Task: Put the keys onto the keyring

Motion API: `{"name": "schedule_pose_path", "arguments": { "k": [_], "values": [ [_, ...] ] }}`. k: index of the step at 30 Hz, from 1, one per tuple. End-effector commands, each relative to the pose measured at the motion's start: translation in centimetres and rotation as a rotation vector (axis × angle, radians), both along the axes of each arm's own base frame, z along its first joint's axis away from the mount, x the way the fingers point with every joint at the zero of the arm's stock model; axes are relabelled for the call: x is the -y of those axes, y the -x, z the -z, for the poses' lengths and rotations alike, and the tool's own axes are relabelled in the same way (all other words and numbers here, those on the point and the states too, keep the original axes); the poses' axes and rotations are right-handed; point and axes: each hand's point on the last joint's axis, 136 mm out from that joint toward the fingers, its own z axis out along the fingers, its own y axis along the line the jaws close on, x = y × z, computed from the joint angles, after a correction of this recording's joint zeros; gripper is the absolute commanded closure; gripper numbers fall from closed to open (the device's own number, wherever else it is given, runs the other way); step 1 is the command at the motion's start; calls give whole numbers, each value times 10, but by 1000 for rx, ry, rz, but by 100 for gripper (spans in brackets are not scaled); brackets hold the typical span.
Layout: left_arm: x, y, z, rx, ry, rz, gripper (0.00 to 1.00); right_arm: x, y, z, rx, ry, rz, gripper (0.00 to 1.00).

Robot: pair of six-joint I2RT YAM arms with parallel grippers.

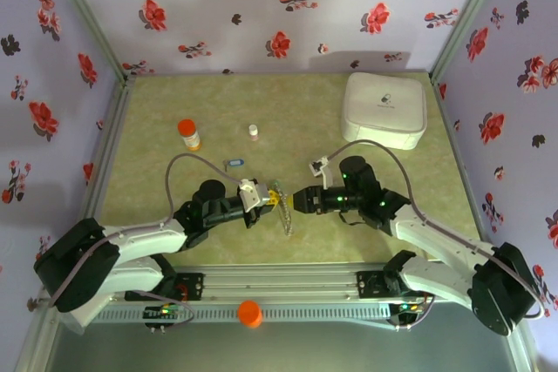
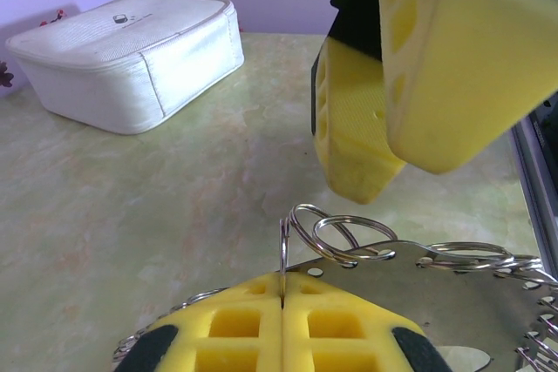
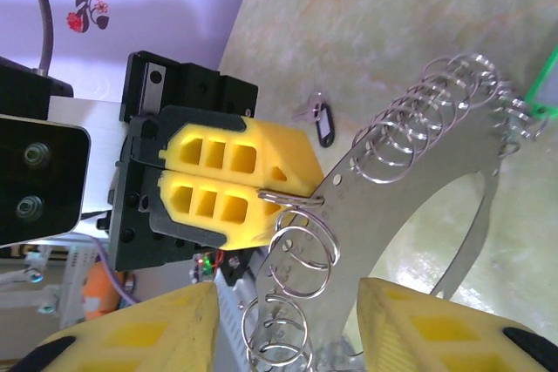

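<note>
Left hand (image 2: pixel 283 289) tight on keyring (image 2: pixel 436 302); logo (image 2: pixel 122 19) on white box (image 2: pixel 187 63) illegible.

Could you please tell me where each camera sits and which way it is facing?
Top external: above and behind the arms, looking down on the table; both arms, left gripper, right gripper.
Left wrist: faces the white box across the table; own shut fingers below.
Right wrist: faces the left gripper; own open fingers below.
Both wrist views share the keyring.

Box (image 1: pixel 385 109) behind keyring (image 1: pixel 282 203), far right
</note>
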Motion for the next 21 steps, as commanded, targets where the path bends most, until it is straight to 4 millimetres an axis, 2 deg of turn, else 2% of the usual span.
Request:
{"name": "schedule_pose_path", "arguments": {
  "k": [1,4,8,21],
  "values": [
    [3,-4,-15,33,52,-2,100,-5,9,-2,-62,-42,-42,53],
    [4,-4,-16,35,54,-2,100,-7,11,3,-80,-32,-63,53],
    [4,-4,-16,36,53,-1,100,-12,13,-2,-89,-60,-88,55],
    [5,-4,-16,35,54,1,100,-12,9,-1,-79,-53,-60,71]
  ]
}}
